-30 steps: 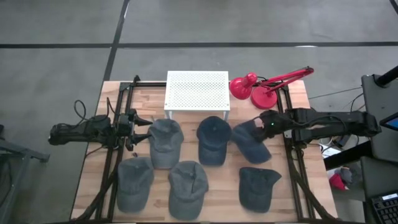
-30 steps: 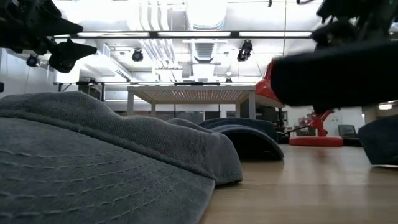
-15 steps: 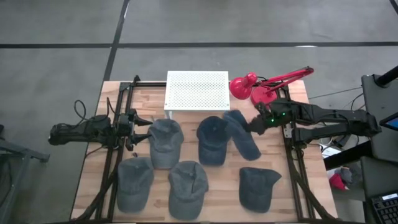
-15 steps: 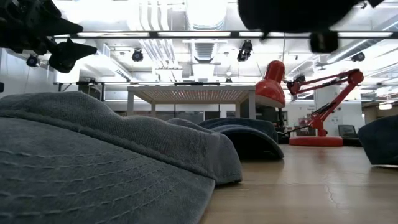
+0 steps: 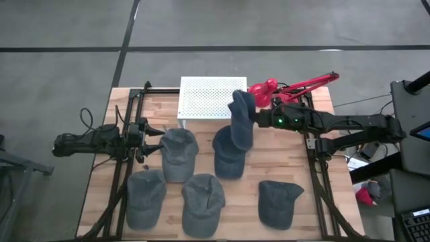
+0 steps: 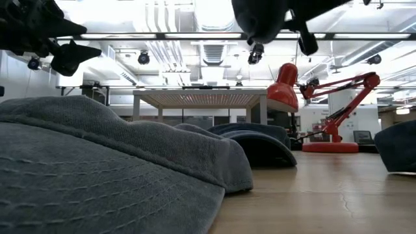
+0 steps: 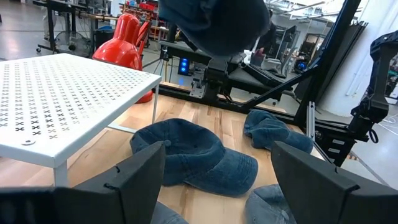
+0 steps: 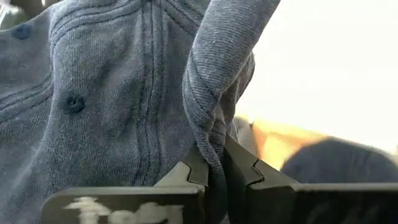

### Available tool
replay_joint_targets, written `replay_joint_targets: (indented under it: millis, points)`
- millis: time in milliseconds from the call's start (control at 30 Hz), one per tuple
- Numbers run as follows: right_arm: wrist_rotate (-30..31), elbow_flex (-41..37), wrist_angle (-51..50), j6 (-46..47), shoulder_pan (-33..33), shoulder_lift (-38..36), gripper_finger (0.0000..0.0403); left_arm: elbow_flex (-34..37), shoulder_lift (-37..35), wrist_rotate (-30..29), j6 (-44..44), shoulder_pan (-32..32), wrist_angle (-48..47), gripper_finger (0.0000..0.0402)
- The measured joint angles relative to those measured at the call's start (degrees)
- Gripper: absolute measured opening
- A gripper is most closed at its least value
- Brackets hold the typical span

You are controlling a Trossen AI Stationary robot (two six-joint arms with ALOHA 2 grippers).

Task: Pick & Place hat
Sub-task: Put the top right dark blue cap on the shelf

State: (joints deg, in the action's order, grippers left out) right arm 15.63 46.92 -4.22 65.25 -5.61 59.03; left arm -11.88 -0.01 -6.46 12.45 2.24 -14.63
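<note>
Jaws of the right gripper [image 8: 214, 180] are clamped tight on a fold of the lifted hat [image 5: 242, 122], which hangs clear of the table [image 5: 312, 208]. Against the earlier frames, this hat has travelled from the right-hand side of the row to the right front corner of the white perforated stand [image 5: 208, 97], above the dark blue cap [image 5: 227, 156]. Left gripper [image 5: 153, 140] waits at the left edge, fingers spread wide, holding nothing.

Blue-grey hat [image 5: 241, 121] (maybe denim), red lamp [image 5: 269, 92]
</note>
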Motion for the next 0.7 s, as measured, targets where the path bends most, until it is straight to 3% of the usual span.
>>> replay_joint_targets:
  millis: [233,567,700]
  points:
    - [7.5,10.5,-5.4,-4.3,0.0,7.5,0.0013,0.0,0.0,0.0,0.0,0.0,0.0,0.0296]
    - [20.7,32.9,-29.8,-6.9,-0.7,21.1,0.0013,0.0,0.0,0.0,0.0,0.0,0.0,0.0296]
    - [22.5,38.2,-35.1,-4.8,-2.1,25.8,0.0013,0.0,0.0,0.0,0.0,0.0,0.0,0.0296]
